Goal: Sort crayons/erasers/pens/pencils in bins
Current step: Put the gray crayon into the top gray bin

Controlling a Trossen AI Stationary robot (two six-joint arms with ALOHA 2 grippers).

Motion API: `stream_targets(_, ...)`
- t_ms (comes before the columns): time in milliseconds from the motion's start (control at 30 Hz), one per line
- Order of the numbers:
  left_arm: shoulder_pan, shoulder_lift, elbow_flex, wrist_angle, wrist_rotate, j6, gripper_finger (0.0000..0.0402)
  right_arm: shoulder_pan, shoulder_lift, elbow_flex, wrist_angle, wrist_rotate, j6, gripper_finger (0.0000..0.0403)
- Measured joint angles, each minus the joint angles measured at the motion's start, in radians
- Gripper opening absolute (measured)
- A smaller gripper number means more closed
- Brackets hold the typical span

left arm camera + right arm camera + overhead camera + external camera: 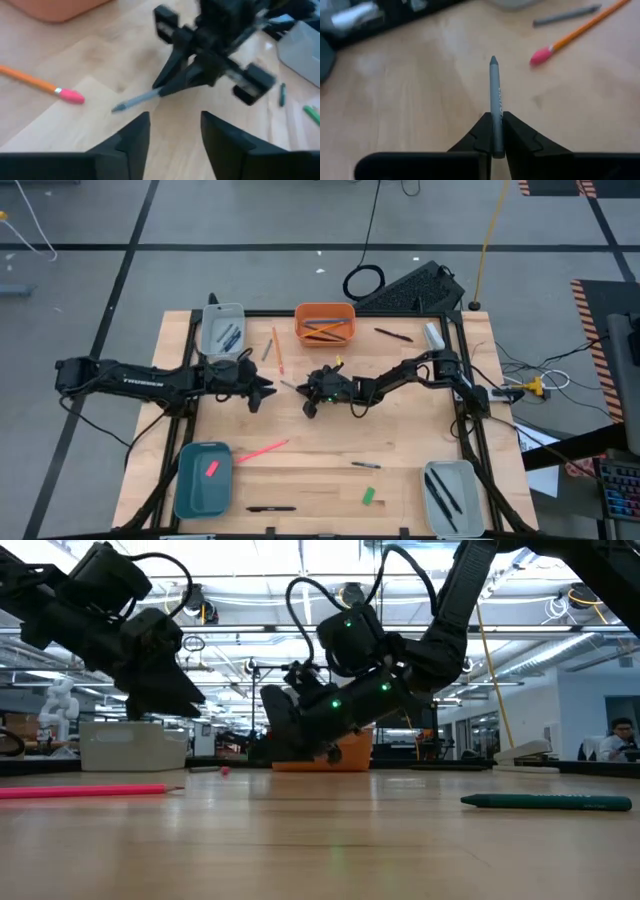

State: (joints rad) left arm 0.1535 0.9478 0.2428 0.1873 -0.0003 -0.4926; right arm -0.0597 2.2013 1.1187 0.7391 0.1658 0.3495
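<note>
Because the right gripper sits at the centre of the high view with its fingers pinched on a grey crayon, the stick juts toward the left gripper, which faces it from just beside with its fingers apart, likely for a handover toward the grey bin at upper left, where dark sticks already lie. The orange bin at top centre holds pencils, the teal bin at lower left holds the pink eraser, and the green eraser lies loose at the bottom centre, on the bare wooden table. In the low view both arms hang low at mid-frame, a pink pencil lies flat at left and a green crayon at right, both slim and matte. In the left wrist view the spread dark fingers fill the bottom, the crayon's tip pointing left past them from left of the frame's centre, with an orange pencil and its rounded pink rubber end at left. In the right wrist view the crayon, round with a blunt cone tip and printed lettering, stands straight up from the clamped fingers at bottom centre.
</note>
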Motion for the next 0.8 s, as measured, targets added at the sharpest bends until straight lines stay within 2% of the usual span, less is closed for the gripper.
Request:
stream_targets(167,0.000,0.021,0.000,0.001,-0.051,-0.043,0.0206,0.001,-0.002,0.000,0.112,0.021,0.006,0.0031)
stream_targets(333,0.001,0.021,0.000,0.036,-0.053,-0.045,0.0211,0.001,-0.003,0.000,0.225,0.040,0.006,0.0028)
stream_targets(800,-0.031,0.021,0.000,0.395,-0.064,0.084,0.0211,0.062,-0.005,0.001,0.574,0.040,-0.158,0.0030)
